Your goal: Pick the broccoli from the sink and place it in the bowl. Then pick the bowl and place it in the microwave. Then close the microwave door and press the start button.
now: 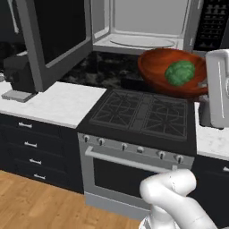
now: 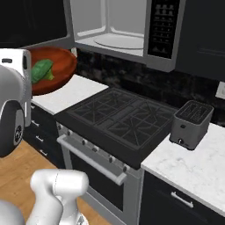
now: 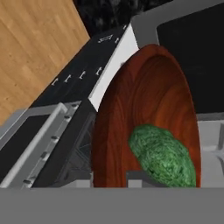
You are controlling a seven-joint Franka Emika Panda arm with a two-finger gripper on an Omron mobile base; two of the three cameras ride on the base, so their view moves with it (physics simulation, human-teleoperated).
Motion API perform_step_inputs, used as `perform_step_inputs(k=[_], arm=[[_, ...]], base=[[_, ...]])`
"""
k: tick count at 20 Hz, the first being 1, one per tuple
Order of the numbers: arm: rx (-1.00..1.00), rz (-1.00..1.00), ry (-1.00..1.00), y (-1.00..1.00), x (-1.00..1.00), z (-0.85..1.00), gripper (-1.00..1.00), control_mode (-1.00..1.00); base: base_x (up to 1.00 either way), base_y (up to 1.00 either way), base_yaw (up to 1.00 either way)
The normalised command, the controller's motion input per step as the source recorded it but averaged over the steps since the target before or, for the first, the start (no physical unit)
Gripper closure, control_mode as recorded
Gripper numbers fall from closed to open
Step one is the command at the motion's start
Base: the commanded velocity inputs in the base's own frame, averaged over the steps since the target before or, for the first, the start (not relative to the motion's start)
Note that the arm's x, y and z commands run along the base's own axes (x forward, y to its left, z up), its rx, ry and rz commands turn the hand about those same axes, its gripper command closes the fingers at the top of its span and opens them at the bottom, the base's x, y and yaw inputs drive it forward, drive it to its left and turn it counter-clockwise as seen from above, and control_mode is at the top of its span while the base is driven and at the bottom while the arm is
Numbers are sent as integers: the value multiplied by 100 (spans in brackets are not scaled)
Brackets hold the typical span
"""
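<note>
The gripper point(image 3: 144, 177) was clamped on the rim of the bowl point(image 1: 156, 67), held aloft above the stove point(image 1: 143, 112) with the broccoli point(image 1: 180, 73) inside (tilted, yet not spilling). Ahead and above, the microwave point(image 1: 143, 27) stood open to receive it.

- Glossy white arm point(image 1: 172, 190) made of rounded, tube-like segments.
- Boxy white hand housing point(image 1: 218, 87) with a thin grey seam line.

I see my arm raised high with its white wrist held upright, and my hand point(image 3: 144, 177) is clamped on the bowl's point(image 1: 156, 67) rim.
</note>
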Motion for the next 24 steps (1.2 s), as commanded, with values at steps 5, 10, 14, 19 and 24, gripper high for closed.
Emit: perform_step_inputs(k=[5, 10, 14, 19, 24], arm=[[0, 0, 0, 0, 0, 0, 100, 100], [0, 0, 0, 0, 0, 0, 100, 100], [0, 0, 0, 0, 0, 0, 100, 100], [0, 0, 0, 0, 0, 0, 100, 100], [0, 0, 0, 0, 0, 0, 100, 100]], base=[[67, 0, 24], [86, 19, 18], [65, -16, 23], [12, -33, 31], [14, -15, 8]])
